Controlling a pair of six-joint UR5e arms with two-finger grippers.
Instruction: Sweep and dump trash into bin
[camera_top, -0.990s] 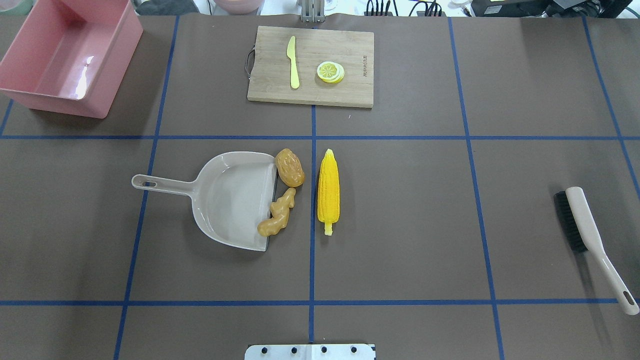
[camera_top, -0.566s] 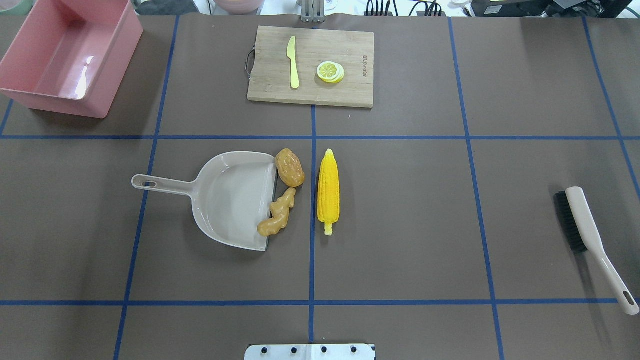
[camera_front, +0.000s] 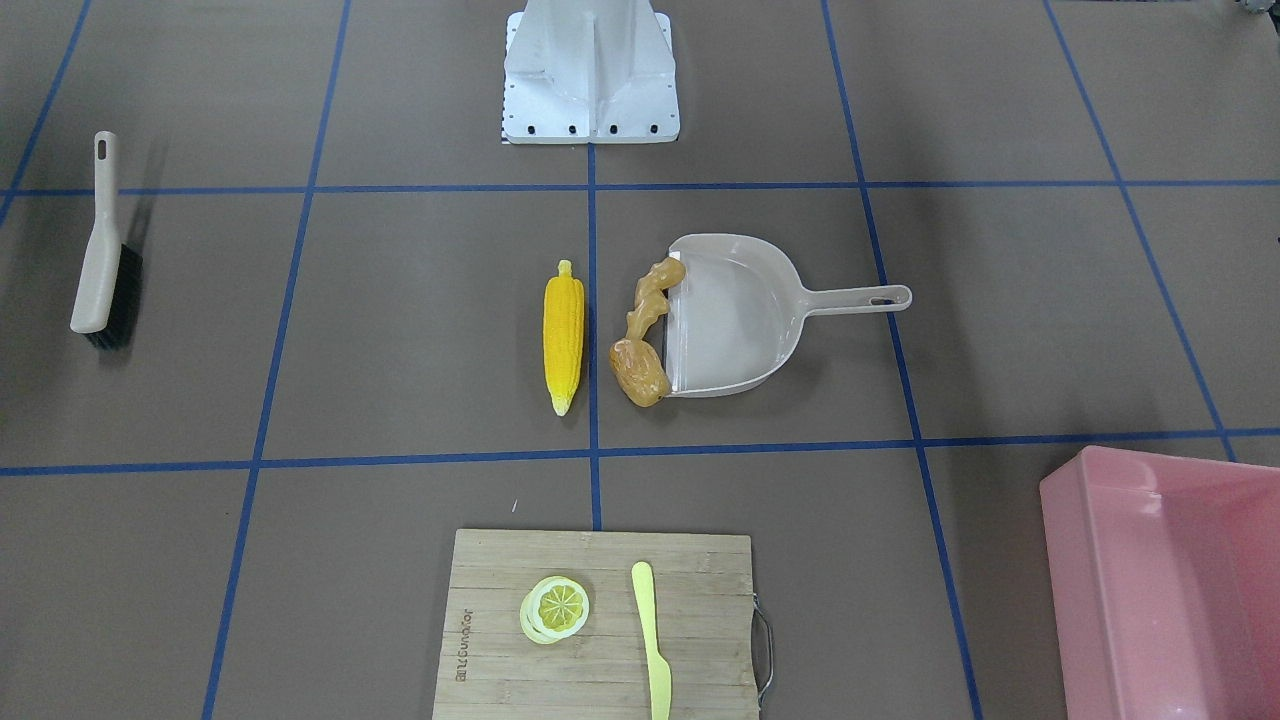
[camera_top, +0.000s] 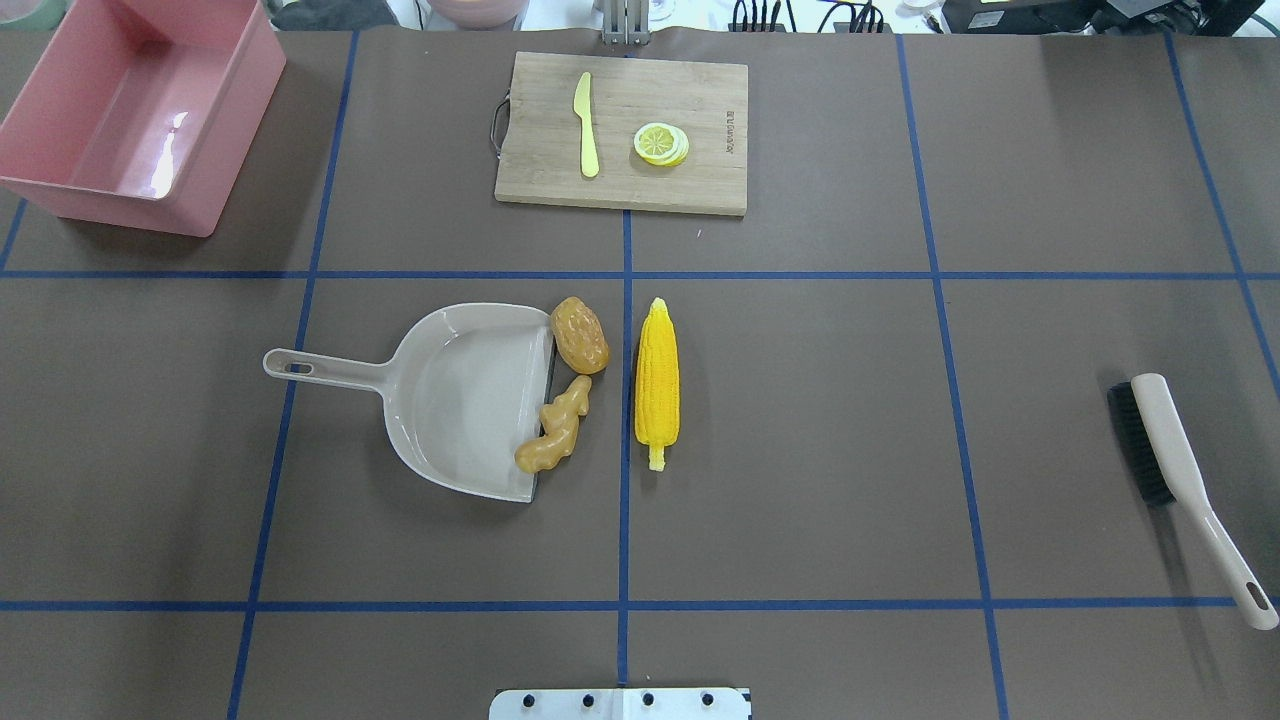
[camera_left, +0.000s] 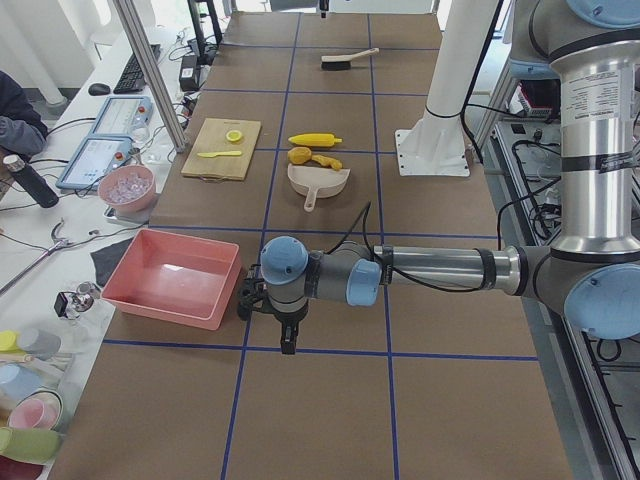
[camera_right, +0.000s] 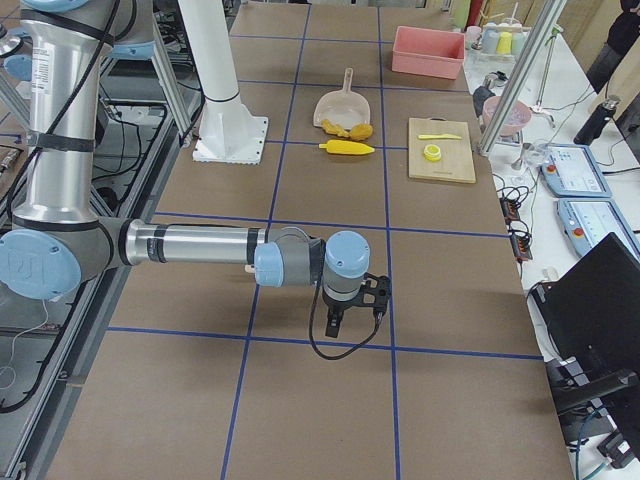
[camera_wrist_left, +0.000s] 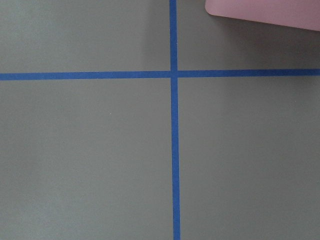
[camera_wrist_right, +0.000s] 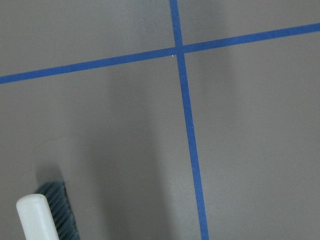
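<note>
Middle of the brown taped surface (camera_top: 800, 450): the beige plastic dustpan (camera_top: 450, 400) lies flat, handle towards the left edge. Two pieces of trash are right at its open lip. The glossy brown potato-like lump (camera_top: 579, 336) touches the lip's far end, and the knobbly tan ginger root (camera_top: 556, 430) leans on the near end, its fat end overlapping the lip. The yellow corn cob (camera_top: 657, 380) lies just beside them, apart, across the blue centre line.

The large pink plastic tub (camera_top: 120, 205) sits in the far left corner, cut off by the overhead view's edge; what shows of its inside is bare. The beige-handled black-bristled brush (camera_top: 1175, 470) lies by the right edge.

At the far edge, the wooden cutting board (camera_top: 620, 130) carries a yellow lemon slice (camera_top: 661, 143) and a pale yellow plastic knife (camera_top: 586, 125).

The left gripper (camera_left: 288, 346) hangs well above the table beside the tub, and the right gripper (camera_right: 334, 324) hangs well above the surface. Both appear only in the side views, so whether their fingers are wide or narrow, I cannot tell. The wrist cameras catch no fingers, only a tub corner and the brush tip.
</note>
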